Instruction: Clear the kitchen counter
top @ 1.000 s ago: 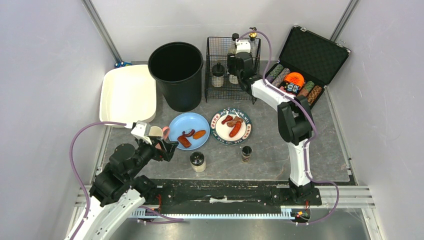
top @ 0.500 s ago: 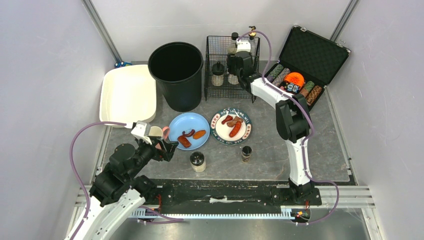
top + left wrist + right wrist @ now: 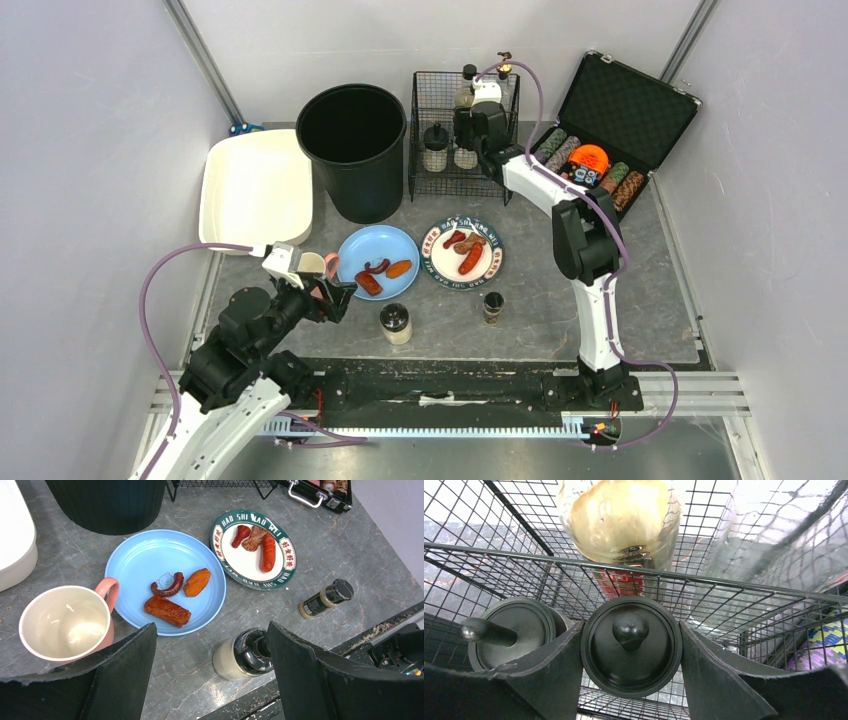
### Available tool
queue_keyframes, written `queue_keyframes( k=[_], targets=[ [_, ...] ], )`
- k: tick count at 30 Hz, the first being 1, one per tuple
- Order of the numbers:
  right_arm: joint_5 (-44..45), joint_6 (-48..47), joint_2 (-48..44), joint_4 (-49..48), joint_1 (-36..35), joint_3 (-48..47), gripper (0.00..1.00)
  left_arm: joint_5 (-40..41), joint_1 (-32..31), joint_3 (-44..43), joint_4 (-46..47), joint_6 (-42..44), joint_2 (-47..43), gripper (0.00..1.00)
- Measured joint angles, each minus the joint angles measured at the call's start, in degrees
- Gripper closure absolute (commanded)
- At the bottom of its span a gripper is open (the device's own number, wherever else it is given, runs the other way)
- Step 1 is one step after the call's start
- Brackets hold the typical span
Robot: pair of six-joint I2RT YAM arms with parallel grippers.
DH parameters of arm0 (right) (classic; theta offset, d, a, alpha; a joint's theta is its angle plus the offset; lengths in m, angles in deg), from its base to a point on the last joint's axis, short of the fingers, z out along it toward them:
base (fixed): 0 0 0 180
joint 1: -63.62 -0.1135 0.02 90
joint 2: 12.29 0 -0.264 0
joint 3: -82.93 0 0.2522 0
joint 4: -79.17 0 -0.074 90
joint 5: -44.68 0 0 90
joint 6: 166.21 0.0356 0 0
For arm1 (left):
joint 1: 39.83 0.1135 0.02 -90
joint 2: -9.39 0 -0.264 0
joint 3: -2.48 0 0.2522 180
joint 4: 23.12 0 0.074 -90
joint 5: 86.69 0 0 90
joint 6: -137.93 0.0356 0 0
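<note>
Right gripper point(image 3: 630, 629) clamps the black-lidded jar point(image 3: 630, 647) down inside the wire basket point(image 3: 724, 587), stowing it, I'd say. Left gripper point(image 3: 211, 629) hangs spread wide over the kitchen counter point(image 3: 325, 545), blue plate point(image 3: 145, 560) waiting on that surface.

kitchen counter point(image 3: 545, 310) | dark grey mottled stone-look slab, pale veins and scuffs | flat, level, rectangular, not yet cleared | lies just behind the black rail frame point(image 3: 440, 385), stretching away from it | far edge largely covered, seemingly parallel to that frame
</note>
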State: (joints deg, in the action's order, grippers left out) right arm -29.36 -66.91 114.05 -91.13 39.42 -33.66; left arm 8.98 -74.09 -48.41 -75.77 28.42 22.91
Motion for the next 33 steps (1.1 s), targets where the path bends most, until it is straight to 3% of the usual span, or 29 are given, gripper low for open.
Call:
queue_keyframes(
  k=[11,19,29,33],
  targets=[
    [-1.29,-0.37,-2.80,-1.49,-1.25,2.29,0.18,0.00,0.00,0.00,0.00,0.00,0.00,0.13],
    [-1.01,-1.44,-9.44,-2.29,-3.32,4.70,0.17,0.00,0.00,0.00,0.00,0.00,-0.02,0.13],
    [-4.42,-2.47,-23.37,-4.37,-5.77,18.10,0.17,0.02,0.00,0.00,-0.02,0.00,-0.13,0.13],
    [-8.20,-2.45,-29.62,-6.05,-7.19,26.10,0.08,0.13,0.00,0.00,0.00,0.00,-0.28,0.13]
  ],
)
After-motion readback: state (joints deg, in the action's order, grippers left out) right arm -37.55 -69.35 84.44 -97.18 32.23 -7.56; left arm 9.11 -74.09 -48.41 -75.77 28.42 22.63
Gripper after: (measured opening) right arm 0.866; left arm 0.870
